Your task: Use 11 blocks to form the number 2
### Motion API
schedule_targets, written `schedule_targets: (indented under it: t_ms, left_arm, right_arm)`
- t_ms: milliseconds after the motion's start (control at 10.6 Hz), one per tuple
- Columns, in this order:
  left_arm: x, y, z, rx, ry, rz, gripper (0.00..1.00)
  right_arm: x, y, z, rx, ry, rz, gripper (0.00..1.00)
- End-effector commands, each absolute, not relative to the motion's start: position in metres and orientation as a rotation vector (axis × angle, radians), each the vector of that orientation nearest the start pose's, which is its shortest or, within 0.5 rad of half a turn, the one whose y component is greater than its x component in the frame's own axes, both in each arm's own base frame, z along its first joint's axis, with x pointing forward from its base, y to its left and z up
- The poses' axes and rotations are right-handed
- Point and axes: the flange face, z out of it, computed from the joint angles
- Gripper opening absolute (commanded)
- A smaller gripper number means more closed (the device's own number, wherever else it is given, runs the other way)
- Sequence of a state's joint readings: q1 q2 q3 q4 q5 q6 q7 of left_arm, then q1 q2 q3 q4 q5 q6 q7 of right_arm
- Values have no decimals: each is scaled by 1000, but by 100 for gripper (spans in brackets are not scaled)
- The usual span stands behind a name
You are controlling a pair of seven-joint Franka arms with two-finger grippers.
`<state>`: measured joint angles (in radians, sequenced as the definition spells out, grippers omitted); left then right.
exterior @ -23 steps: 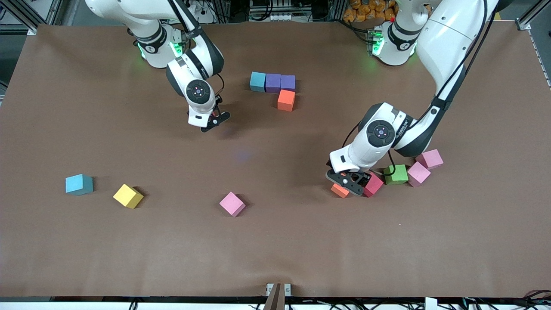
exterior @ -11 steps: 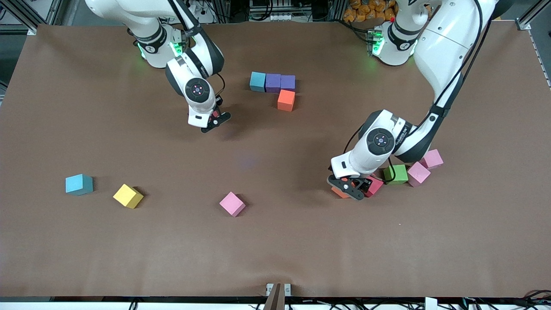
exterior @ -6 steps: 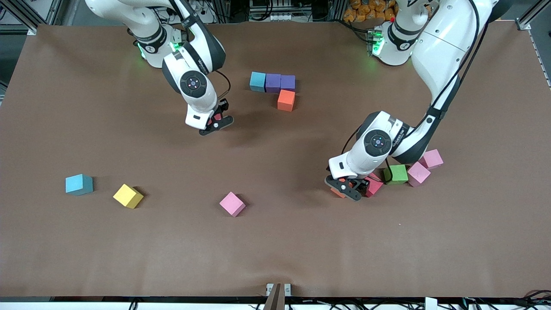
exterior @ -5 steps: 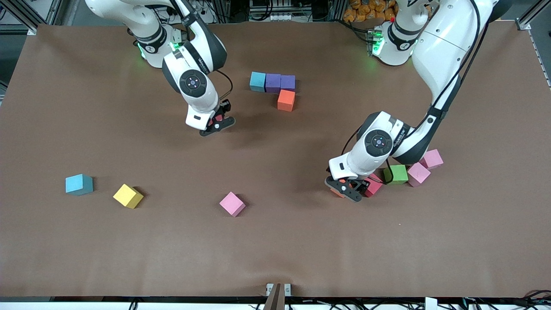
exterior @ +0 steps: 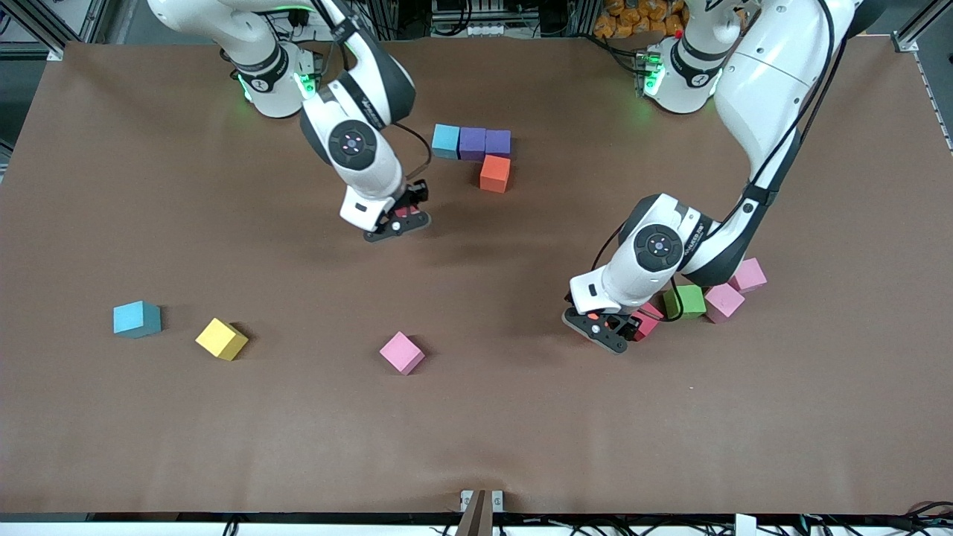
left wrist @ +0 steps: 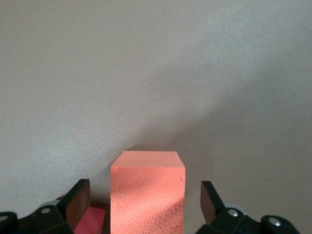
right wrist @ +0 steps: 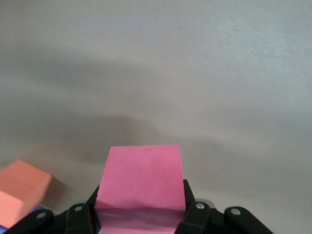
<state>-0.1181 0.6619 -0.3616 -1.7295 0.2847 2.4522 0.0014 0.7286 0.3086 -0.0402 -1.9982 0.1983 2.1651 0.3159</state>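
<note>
Blocks for the numeral are partly placed. The right gripper (exterior: 398, 222) is clamped on a red block (right wrist: 141, 187) and hangs over bare table just short of the laid group. The left gripper (exterior: 604, 330) hovers above the table with its fingers (left wrist: 78, 202) spread wide over an orange block (left wrist: 147, 192), not yet closed; a second red block (exterior: 646, 321), the green block (exterior: 686, 301) and two pink cubes (exterior: 724, 301) crowd beside it. Four blocks are laid: light blue (exterior: 446, 141), two purple (exterior: 472, 143) in a row, and orange (exterior: 494, 173) touching the end purple. Judged from this, seven remain, including a light blue (exterior: 136, 318) and a yellow block (exterior: 221, 339) toward the right arm's end.
</note>
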Motion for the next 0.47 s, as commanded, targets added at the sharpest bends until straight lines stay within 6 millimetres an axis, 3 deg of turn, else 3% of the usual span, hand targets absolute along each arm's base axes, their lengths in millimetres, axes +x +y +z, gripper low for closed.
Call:
schedule_targets:
  t_ms: [0, 377]
  left_arm:
    - [612, -298, 222, -3031, 997, -139, 100]
    - [610, -297, 209, -3028, 1001, -112, 100]
  right_arm:
    - [464, 414, 286, -3040, -273, 308, 37]
    - [457, 461, 273, -2998, -62, 346, 37]
